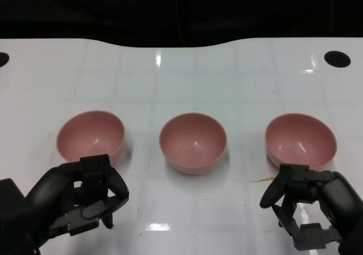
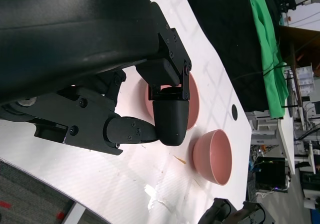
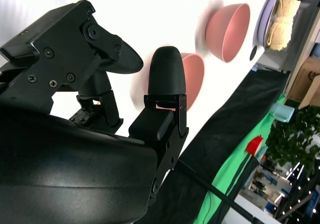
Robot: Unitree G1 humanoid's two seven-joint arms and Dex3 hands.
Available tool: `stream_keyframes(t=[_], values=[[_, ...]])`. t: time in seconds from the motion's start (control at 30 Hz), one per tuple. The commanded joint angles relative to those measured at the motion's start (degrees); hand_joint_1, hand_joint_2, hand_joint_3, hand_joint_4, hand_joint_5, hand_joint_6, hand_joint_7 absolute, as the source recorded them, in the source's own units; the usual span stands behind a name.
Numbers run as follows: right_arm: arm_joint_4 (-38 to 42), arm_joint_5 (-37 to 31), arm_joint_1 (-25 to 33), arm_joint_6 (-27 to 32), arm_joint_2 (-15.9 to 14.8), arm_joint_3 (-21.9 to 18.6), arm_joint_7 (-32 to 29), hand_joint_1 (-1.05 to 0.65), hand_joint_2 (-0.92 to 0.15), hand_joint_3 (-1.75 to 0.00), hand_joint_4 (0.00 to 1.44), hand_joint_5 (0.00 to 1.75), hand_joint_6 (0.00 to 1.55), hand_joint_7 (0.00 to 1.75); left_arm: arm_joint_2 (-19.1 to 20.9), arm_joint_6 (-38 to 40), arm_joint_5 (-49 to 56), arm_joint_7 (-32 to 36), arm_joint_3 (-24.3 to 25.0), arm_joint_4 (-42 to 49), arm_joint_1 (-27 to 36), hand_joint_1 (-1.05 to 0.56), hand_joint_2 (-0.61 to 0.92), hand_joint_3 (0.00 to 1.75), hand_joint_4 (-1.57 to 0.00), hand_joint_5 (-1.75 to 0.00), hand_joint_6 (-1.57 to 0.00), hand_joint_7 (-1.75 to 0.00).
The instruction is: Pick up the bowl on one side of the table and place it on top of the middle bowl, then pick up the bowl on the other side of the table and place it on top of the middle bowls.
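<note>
Three pink bowls stand in a row on the white table (image 1: 187,73): the left bowl (image 1: 91,134), the middle bowl (image 1: 193,141) and the right bowl (image 1: 300,139), all upright and apart. My left hand (image 1: 79,201) hovers just in front of the left bowl, fingers loosely bent, holding nothing. In front of the right bowl, my right hand (image 1: 312,207) is likewise empty. The left wrist view has the middle bowl (image 2: 194,102) behind my fingers (image 2: 170,119) and the right bowl (image 2: 215,156) beyond. The right wrist view shows the middle bowl (image 3: 194,79) and the left bowl (image 3: 230,32).
A thin yellowish sliver (image 1: 264,180) lies on the table by the right bowl. Round holes sit at the table's far right (image 1: 337,58) and far left (image 1: 2,58). A black drape (image 1: 181,8) hangs behind the table's curved back edge.
</note>
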Motion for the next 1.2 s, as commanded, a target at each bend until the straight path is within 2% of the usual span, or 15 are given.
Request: stream_keyframes(t=[0.03, 0.3, 0.37, 0.5, 0.63, 0.67, 0.77, 0.9, 1.03, 1.2], values=[[0.3, -0.8, 0.1, -1.7, 0.2, -0.8, -1.6, -0.07, -0.41, -1.15, 0.71, 1.31, 0.71, 0.96, 0.7, -0.1, 0.4, 0.5, 0.5, -0.4, 0.2, -0.4, 0.92, 0.22, -0.82, -1.64, -0.79, -1.37], [-0.2, -1.8, -0.1, -1.8, 0.0, -1.3, -2.5, -0.08, -0.42, -1.13, 0.7, 1.29, 0.71, 0.91, 0.8, -0.8, 0.5, 0.3, 0.5, 0.0, 0.2, -0.4, 0.92, 0.23, -0.82, -1.65, -0.79, -1.38], [-1.2, -3.1, -0.5, -1.2, -0.4, -2.0, -3.5, -0.13, -0.54, -0.85, 0.5, 1.16, 0.58, 0.73, 0.7, -1.6, 0.6, 0.1, 0.5, 0.5, 0.1, -0.4, 0.92, 0.24, -0.82, -1.65, -0.79, -1.38], [-1.7, -5.4, -0.9, -1.3, -0.8, -2.6, -4.9, -0.16, -0.67, -0.54, 0.41, 0.97, 0.53, 0.53, 0.6, -2.8, 0.4, -0.2, 0.4, 1.0, 0.1, -0.38, 0.92, 0.26, -0.82, -1.66, -0.8, -1.39], [-2.2, -7.1, -1.2, -0.7, -1.0, -2.9, -5.6, -0.17, -0.72, -0.43, 0.4, 0.92, 0.53, 0.47, 0.6, -2.4, 0.5, 0.2, 0.2, 0.8, 0.2, -0.37, 0.92, 0.26, -0.83, -1.66, -0.8, -1.39], [-2.6, -8.1, -1.3, -0.3, -1.2, -3.0, -6.0, -0.19, -0.76, -0.31, 0.33, 0.86, 0.49, 0.4, 0.6, -1.7, 0.7, 0.6, 0.1, 0.4, 0.3, -0.41, 0.92, 0.24, -0.83, -1.66, -0.8, -1.4], [-4.0, -10.9, -2.0, 1.8, -1.6, -3.2, -6.6, -0.23, -0.82, -0.13, 0.28, 0.81, 0.46, 0.3, 0.6, -1.9, 0.5, 0.2, 0.1, 0.4, 0.3, -0.41, 0.92, 0.23, -0.82, -1.66, -0.79, -1.4], [-4.4, -13.1, -2.8, 3.4, -1.8, -3.0, -6.8, -0.27, -0.83, -0.07, 0.24, 0.78, 0.43, 0.24, 0.5, -3.6, 0.0, -0.7, 0.1, 1.5, 0.0, -0.4, 0.92, 0.25, -0.81, -1.67, -0.79, -1.41], [-4.2, -18.2, -4.1, 4.1, -2.9, -2.3, -7.8, -0.34, -0.84, -0.04, 0.2, 0.76, 0.4, 0.2, 0.3, -4.1, 0.1, -0.5, 0.0, 2.3, -0.5, -0.38, 0.91, 0.26, -0.81, -1.68, -0.78, -1.44], [-5.8, -26.1, -5.9, 9.6, -4.2, -0.9, -7.7, -0.45, -0.85, -0.01, 0.16, 0.65, 0.39, 0.12, 0.6, -3.4, 0.9, 0.0, -0.2, 1.8, -0.4, -0.38, 0.92, 0.25, -0.81, -1.69, -0.77, -1.44]])
